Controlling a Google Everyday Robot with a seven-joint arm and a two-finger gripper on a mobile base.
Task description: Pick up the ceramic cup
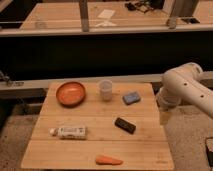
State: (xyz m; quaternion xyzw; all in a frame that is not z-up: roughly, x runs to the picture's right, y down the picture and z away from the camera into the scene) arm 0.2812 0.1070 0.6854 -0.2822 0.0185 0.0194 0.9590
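Note:
The ceramic cup [105,90] is small, pale whitish-beige and handleless. It stands upright near the far edge of the wooden table [95,145], between the orange bowl [70,93] on its left and a blue sponge [131,97] on its right. My gripper [163,117] hangs down from the white arm [184,85] at the table's right edge. It is well to the right of the cup and nearer to me. Nothing is seen in the gripper.
A black rectangular block [125,125] lies right of centre. A white bottle [68,132] lies on its side at the left front. An orange carrot [108,160] lies by the front edge. A metal rail [30,85] and a dark counter run behind the table.

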